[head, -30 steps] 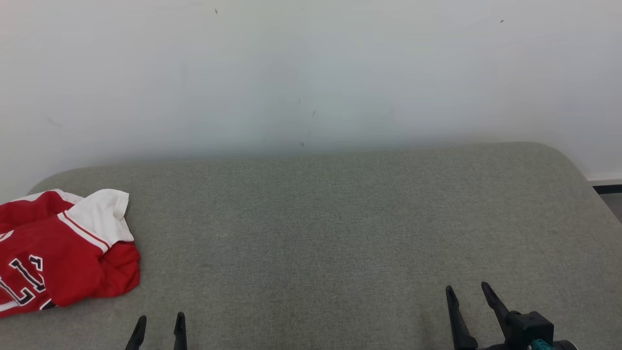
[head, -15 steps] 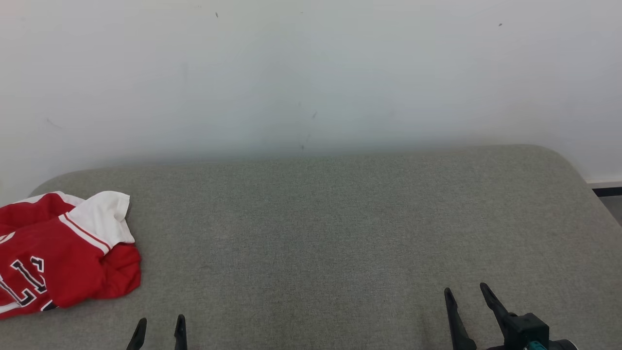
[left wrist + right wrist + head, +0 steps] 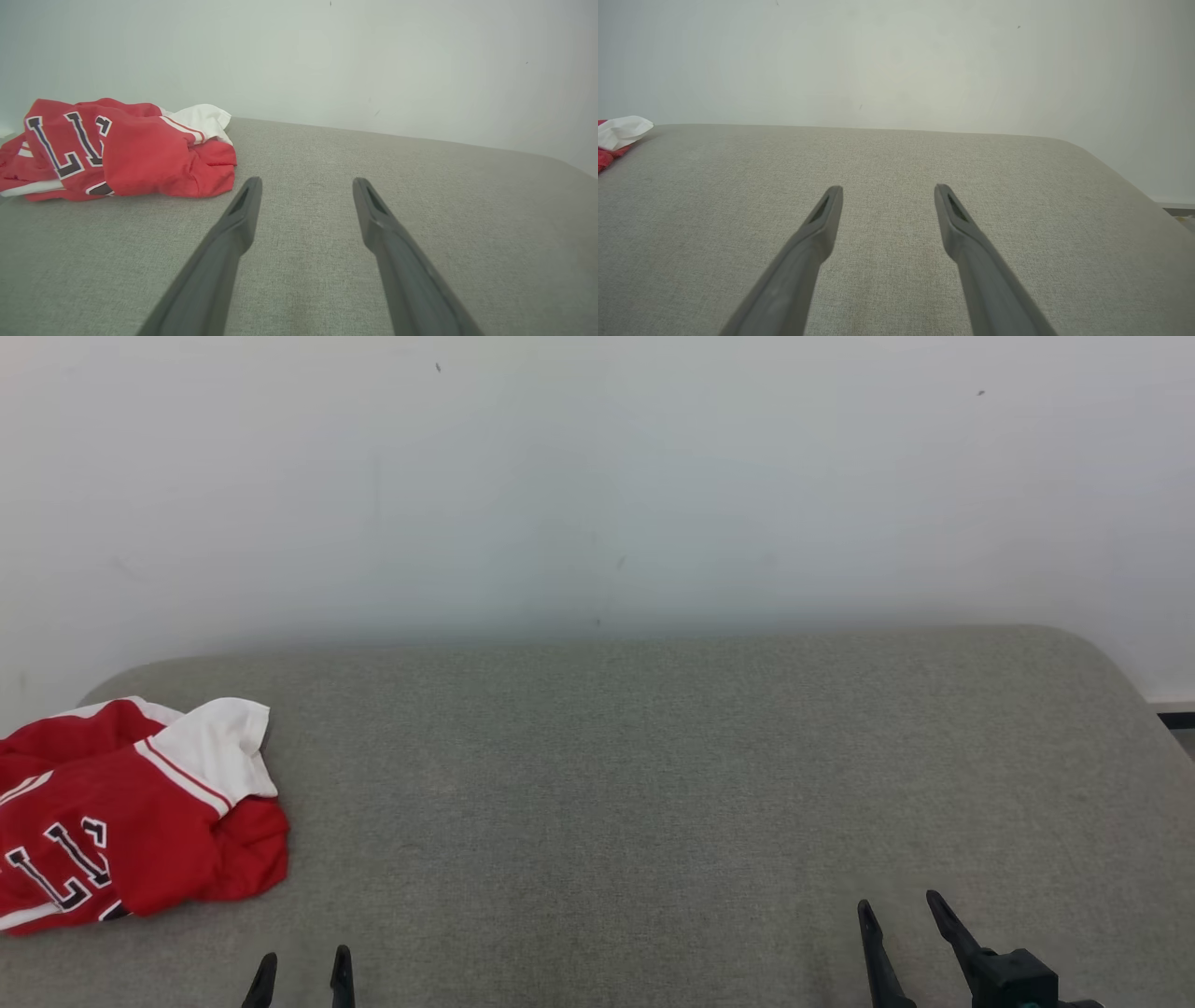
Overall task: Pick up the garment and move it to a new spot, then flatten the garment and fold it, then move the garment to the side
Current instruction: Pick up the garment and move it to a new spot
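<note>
The garment is a crumpled red jersey with white sleeves and dark numerals, lying at the far left of the grey cushion. In the left wrist view the garment sits up and to the left of my fingers. My left gripper is open near the front edge, a short way right of and nearer than the cloth, holding nothing; the same gripper shows its spread fingers above bare fabric. My right gripper is open at the lower right, empty. The right gripper hovers over bare cushion, and a white edge of the garment peeks in at far left.
The grey upholstered cushion spans the view, with rounded far corners. A plain white wall rises straight behind it. A dark strip of floor edge shows past the cushion's right end.
The whole head picture has shifted slightly right and down, so the camera moved. Both grippers stay open and sit a little lower in the view. The garment lies unchanged.
</note>
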You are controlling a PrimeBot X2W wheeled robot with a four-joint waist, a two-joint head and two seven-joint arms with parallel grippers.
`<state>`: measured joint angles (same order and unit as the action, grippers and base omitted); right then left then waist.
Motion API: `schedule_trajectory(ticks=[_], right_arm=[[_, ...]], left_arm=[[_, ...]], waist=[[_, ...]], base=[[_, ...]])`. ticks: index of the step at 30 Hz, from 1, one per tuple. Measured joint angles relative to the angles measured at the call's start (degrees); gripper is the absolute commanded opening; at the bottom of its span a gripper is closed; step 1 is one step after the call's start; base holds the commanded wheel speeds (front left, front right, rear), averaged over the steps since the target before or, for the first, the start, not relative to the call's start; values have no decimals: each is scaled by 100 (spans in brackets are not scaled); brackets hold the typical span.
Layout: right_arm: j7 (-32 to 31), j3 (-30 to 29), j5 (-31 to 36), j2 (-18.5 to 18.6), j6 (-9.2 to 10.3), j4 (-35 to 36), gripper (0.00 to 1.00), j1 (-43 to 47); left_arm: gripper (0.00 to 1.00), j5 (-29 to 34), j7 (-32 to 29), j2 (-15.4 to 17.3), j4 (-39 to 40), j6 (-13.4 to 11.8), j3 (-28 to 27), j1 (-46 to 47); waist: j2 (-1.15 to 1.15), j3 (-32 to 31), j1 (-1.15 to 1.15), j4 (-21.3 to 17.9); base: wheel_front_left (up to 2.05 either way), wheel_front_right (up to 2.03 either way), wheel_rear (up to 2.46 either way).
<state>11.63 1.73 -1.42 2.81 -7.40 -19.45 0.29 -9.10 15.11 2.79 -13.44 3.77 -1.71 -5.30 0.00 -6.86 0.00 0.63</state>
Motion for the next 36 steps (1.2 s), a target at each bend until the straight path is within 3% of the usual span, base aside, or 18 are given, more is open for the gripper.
schedule_trajectory(ticks=[8,26,36], right_arm=[[79,45,-112,1,-1,2,100,65],[271,339,-554,2,-7,-261,100,47],[310,580,-549,0,-7,-438,100,-324]], left_arm=[[100,79,0,18,14,11,-57,-116],[100,170,1,271,67,33,-323,-213],[100,141,1,225,365,-123,-523,-325]], waist=[[0,-38,0,458],[0,-112,0,1953],[0,74,0,2489]], base=[[0,0,0],[0,0,0],[0,0,0]])
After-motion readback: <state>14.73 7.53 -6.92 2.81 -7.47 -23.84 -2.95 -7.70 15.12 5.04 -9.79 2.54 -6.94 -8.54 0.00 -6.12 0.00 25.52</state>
